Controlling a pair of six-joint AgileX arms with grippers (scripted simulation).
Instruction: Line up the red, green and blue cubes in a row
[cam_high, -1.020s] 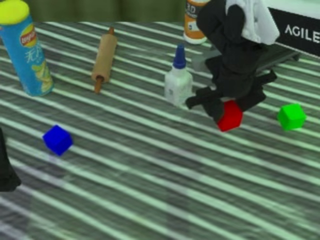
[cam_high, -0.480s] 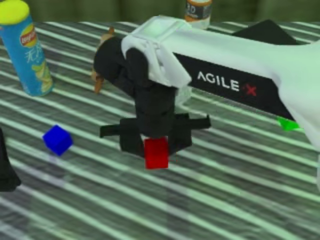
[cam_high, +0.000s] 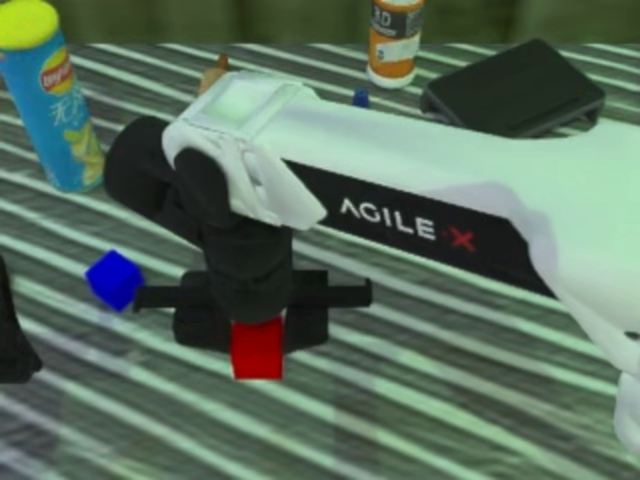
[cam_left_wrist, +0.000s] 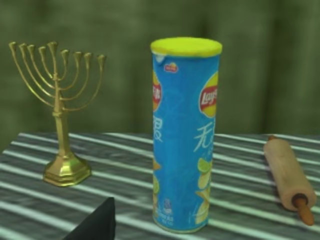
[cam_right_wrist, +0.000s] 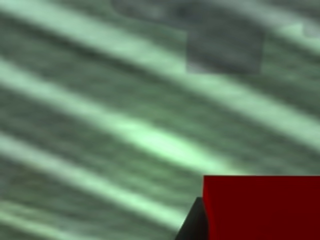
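The right hand (cam_high: 257, 335), pinching the red cube (cam_high: 257, 348), had carried it farther left and nearer, closer to the blue cube (cam_high: 114, 279), which stayed put on the worktop (cam_high: 450, 400).

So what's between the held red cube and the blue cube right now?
Top view: only striped table and the dark side bar of the right end effector, which grips the red cube. Its tip reaches nearly to the blue cube. No other object.

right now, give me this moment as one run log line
right gripper: shut on red cube, above table near blue cube | left gripper: parked at left edge | green cube: hidden
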